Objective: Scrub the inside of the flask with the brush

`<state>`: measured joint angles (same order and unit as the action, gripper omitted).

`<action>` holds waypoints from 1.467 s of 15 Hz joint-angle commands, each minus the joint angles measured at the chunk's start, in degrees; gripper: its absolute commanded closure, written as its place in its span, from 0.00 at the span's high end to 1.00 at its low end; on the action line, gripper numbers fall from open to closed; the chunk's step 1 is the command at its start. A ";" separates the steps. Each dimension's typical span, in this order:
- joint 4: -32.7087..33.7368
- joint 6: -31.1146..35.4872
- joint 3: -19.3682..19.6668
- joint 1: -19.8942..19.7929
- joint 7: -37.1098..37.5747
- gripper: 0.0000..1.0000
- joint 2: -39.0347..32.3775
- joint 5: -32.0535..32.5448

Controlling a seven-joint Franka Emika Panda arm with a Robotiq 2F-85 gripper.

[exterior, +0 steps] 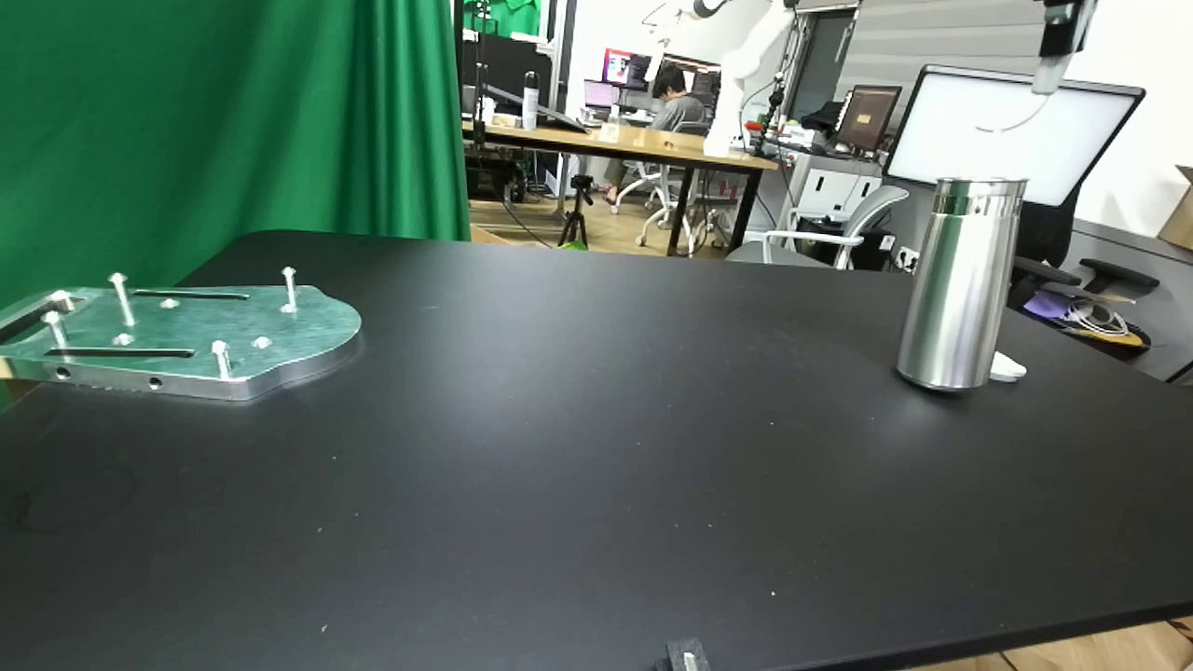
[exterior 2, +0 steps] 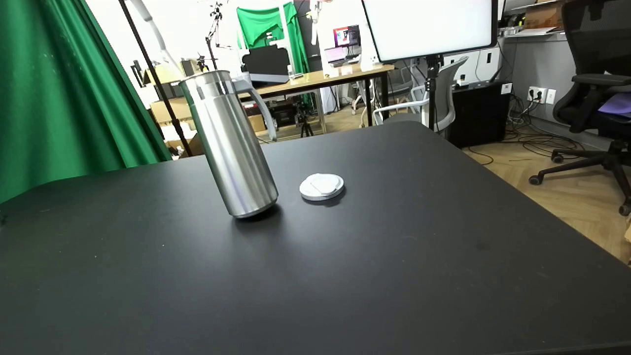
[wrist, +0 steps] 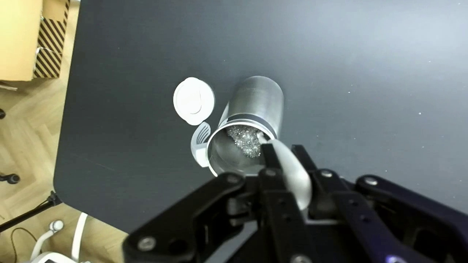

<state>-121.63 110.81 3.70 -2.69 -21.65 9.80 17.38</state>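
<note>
The flask [exterior: 960, 289] is a shiny steel cylinder standing on the black table. It looks slanted in both exterior views [exterior 2: 231, 148]; I cannot tell whether it truly tilts. Its side handle [exterior 2: 260, 106] shows in one of them. In the wrist view the open mouth of the flask [wrist: 257, 96] faces the camera. My gripper [wrist: 284, 148] is shut on the white handle of the brush [wrist: 292, 170], above and beside the mouth. The brush's shiny head shows inside the flask; its depth is unclear. In an exterior view the gripper [exterior: 1064, 33] is above the flask, partly out of frame.
A white round lid [exterior 2: 321, 186] lies beside the flask. A greenish plate with upright pegs [exterior: 196, 326] sits at the table's far left in an exterior view. A bright panel [exterior: 1011, 135] stands behind the flask. A cardboard box [wrist: 20, 40] is beyond the table edge.
</note>
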 commanded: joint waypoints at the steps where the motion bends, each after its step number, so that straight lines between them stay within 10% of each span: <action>1: -1.37 -0.13 0.61 -0.38 0.80 0.04 3.18 -0.16; 22: -3.13 0.21 2.98 -2.22 -1.17 0.04 -2.10 -4.68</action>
<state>-125.41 112.22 6.60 -4.72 -22.61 6.18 13.44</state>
